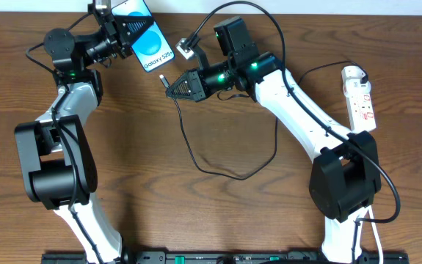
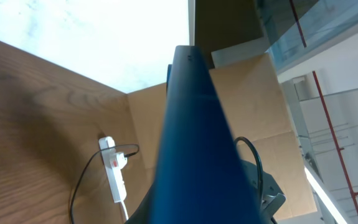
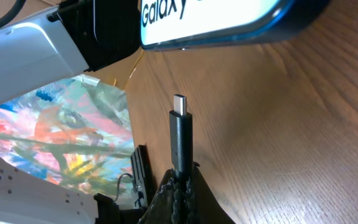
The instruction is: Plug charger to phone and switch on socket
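Note:
My left gripper is shut on the phone, a blue-screened phone with a white "Galaxy S25+" strip, held up at the far left of the table. In the left wrist view its dark blue back fills the middle. My right gripper is shut on the charger plug, whose metal tip points at the phone's lower edge, a short gap away. The black charger cable loops across the table. The socket, a white power strip with red switches, lies at the far right and shows in the left wrist view.
A white adapter with the black cable sits in the power strip. A thick white cord runs down from the strip along the right arm's base. The wooden table is bare in front.

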Robot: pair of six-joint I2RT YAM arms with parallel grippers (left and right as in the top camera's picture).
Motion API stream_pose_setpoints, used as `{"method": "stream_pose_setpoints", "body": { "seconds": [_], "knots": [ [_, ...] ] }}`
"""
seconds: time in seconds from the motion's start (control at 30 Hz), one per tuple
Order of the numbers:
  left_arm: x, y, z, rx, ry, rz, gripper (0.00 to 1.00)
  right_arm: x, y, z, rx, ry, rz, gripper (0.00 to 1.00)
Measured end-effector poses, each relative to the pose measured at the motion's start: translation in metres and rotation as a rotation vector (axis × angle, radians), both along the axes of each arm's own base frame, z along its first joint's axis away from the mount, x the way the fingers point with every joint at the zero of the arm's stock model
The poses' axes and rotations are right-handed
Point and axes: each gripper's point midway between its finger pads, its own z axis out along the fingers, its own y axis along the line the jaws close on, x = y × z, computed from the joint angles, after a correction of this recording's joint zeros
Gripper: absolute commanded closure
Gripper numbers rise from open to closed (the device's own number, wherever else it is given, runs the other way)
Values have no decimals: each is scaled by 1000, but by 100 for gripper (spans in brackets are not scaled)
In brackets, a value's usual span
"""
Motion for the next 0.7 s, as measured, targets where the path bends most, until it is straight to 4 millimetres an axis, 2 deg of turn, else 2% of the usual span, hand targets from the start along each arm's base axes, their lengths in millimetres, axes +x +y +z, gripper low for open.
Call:
{"method": "stream_pose_setpoints", "body": {
  "seconds": [0.3, 0.47, 0.7],
  "knots": [
    [1, 1, 0, -2, 0, 6, 93, 3, -2, 2, 8, -3, -4, 99],
    [1, 1, 1, -2, 0, 6, 92, 12, -11, 2, 10, -5, -27, 99],
    [1, 0, 0, -2, 0, 4, 92, 17, -11, 6, 25, -29, -33, 99]
  ]
}}
